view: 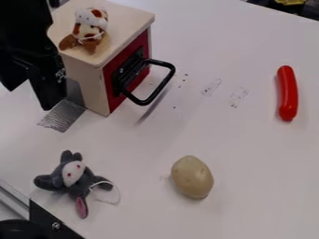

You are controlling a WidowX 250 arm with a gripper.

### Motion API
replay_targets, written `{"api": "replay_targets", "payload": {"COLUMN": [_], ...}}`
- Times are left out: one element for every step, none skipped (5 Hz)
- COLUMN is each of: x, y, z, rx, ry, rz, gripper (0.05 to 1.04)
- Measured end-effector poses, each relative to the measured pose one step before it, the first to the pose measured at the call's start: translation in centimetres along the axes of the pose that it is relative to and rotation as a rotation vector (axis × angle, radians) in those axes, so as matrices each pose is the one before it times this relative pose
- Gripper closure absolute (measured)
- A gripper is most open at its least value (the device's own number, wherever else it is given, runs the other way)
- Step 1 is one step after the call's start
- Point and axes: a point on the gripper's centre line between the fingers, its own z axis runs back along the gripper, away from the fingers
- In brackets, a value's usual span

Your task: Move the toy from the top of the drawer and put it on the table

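One spotted plush cow sits atop one drawer unit, upper left, above and right of the gripper, its fingers spread apart. I count one gray plush toy lower left, one potato, one red sausage.
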Motion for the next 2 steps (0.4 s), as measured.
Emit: {"api": "replay_targets", "payload": {"x": [-0.217, 1.618], "y": [-0.208, 0.368], "z": [-0.372, 0.113], "rx": [-0.0121, -0.0608], "ry": [0.0142, 0.0293], "rz": [0.0011, 0.0117], "gripper": [0.083, 0.083]}}
